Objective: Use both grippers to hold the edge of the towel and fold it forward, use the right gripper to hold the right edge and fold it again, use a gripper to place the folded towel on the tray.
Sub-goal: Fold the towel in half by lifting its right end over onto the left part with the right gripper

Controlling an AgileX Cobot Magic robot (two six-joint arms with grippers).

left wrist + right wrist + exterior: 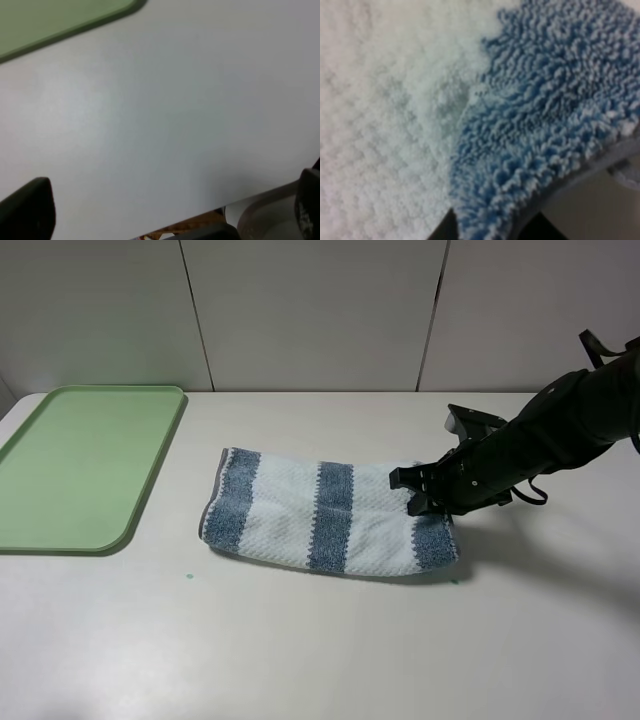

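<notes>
The striped towel [300, 510] lies folded into a long band in the middle of the table. My right gripper [420, 495] comes in from the right, low over the towel's right end, and is shut on the cloth there. Close up, the right wrist view shows the blue stripe and white pile of the towel [420, 100], with the grey hem [580, 170] curling by the dark jaw tips. The green tray [150, 480] lies empty at the far left. My left gripper [167, 205] does not show in the high view; its own view shows it open wide over bare table, near a corner of the tray [50, 20].
White wall panels [320, 310] close off the back of the table. Two tiny green marks [188, 576] [453, 581] dot the tabletop in front of the towel. The left wrist view shows the table's edge [200, 212] close to the left gripper.
</notes>
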